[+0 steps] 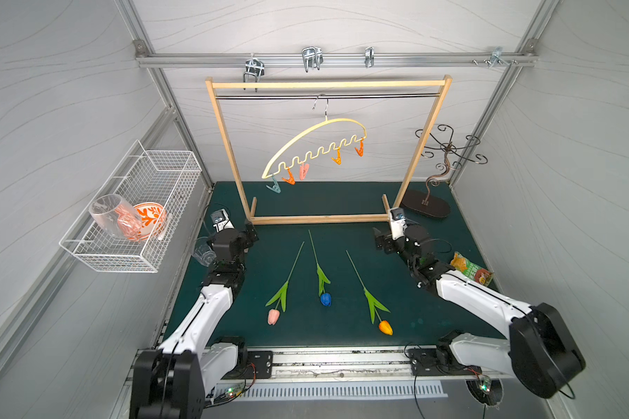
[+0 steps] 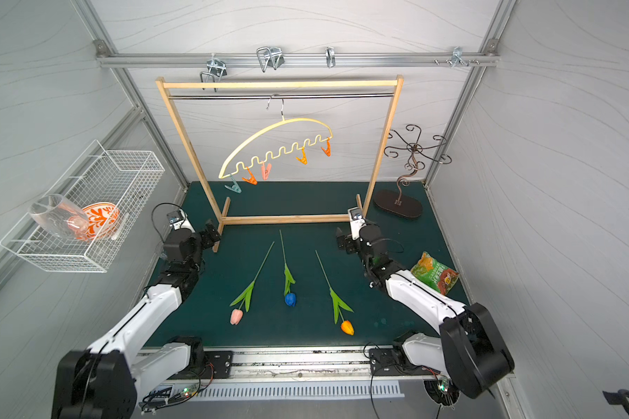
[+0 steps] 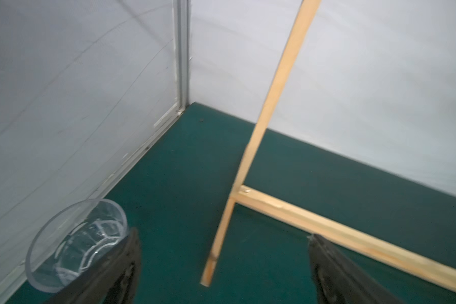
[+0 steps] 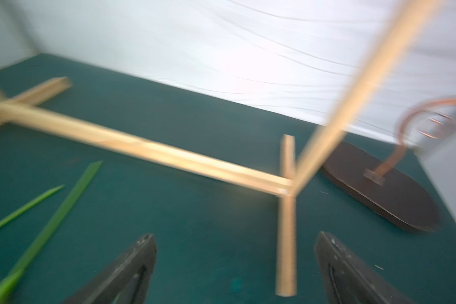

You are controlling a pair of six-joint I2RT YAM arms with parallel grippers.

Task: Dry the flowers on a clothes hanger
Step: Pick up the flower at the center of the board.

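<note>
Both arms sit low over the green mat, one at each foot of the wooden rack. The left gripper is spread wide and has hold of nothing, and a clear glass stands just beside one of its fingers. The right gripper is gaping just as wide, also empty, though its wrist view is blurred. The flowers lie flat on the mat between the arms, in front of the rack, stems pointing toward it: the pink head, the blue head and the orange head nearest me, each apart from the others. The clothes hanger hangs by its hook from the rack's metal rod, tilted, its left end lower, small clothespins dangling from its wavy edge. Neither gripper touches flowers or hanger.
</note>
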